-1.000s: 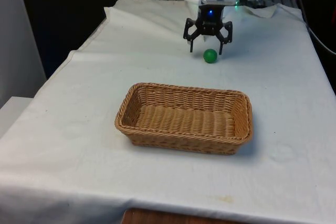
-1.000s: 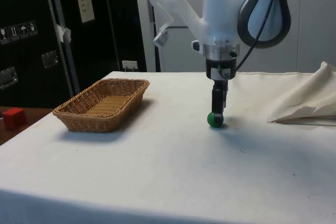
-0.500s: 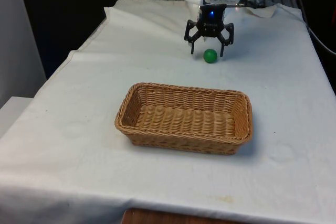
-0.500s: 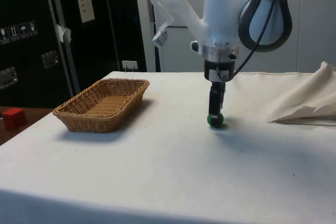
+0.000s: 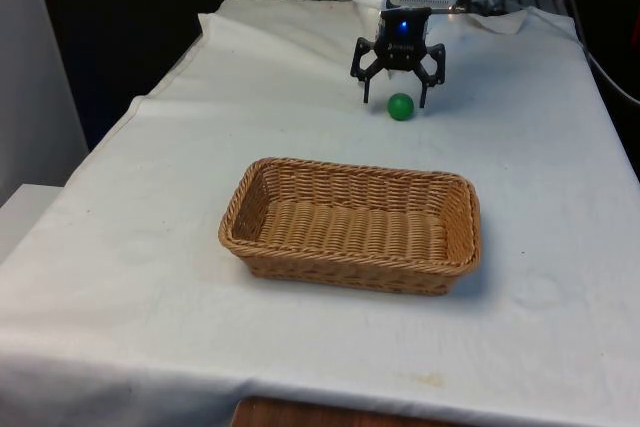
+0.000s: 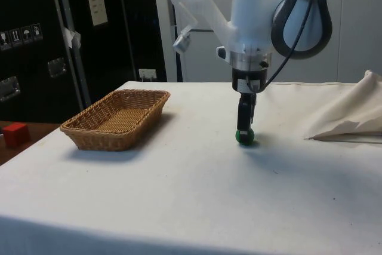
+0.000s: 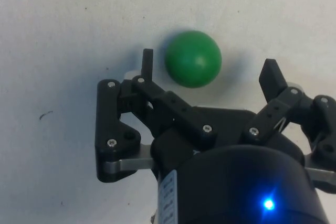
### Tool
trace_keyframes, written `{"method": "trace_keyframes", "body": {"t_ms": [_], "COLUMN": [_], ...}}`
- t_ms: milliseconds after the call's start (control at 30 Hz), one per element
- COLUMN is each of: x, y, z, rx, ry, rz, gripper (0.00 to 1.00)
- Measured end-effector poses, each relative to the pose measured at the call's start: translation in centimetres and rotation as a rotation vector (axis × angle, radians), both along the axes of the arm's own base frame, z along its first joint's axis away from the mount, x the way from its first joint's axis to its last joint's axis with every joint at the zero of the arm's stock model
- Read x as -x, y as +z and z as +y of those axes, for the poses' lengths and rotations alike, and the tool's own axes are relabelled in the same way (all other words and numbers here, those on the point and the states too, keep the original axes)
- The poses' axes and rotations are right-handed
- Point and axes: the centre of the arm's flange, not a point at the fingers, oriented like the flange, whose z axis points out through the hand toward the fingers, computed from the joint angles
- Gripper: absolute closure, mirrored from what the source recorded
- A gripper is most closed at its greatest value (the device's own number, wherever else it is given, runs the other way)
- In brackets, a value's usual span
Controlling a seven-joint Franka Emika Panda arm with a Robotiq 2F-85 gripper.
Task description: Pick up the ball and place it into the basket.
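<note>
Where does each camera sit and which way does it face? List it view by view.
Front view: looks across the table over the basket to the open gripper at the green ball.
Side view: from the table's side; white arm, ball, basket.
Wrist view: looks down past the gripper onto the ball.
All three share ball and gripper.

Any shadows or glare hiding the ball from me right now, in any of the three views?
Front view: the ball reads plain green between the open gripper tips, no glare. Side view: a soft shadow lies on the cloth beside the ball, and a finger partly covers it. Wrist view: evenly lit, ball sharp with a faint shadow under it.
</note>
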Motion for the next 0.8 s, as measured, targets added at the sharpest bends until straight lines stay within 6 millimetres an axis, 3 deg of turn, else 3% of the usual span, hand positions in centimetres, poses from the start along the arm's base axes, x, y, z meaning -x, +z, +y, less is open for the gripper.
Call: {"method": "trace_keyframes", "body": {"t_ms": [133,300,333,367,433,567,600,800], "x": [0.0,0.15,0.15,0.19,0.19,0.19,0.19,0.19], "y": [0.0,-0.11,-0.11,-0.18,-0.18,-0.18,-0.18,-0.18], "z": [0.0,-0.01,-0.01,-0.02,-0.02,0.02,0.02,0.02], "rx": [0.0,0.0,0.0,0.001,0.001,0.001,0.001,0.001], "ry": [0.0,0.001,0.001,0.001,0.001,0.002,0.002,0.003], "rz": [0.0,0.004,0.004,0.006,0.006,0.006,0.006,0.006], "gripper": [0.03,0.31,0.41,0.41,0.51,0.51,1.0,0.99]}}
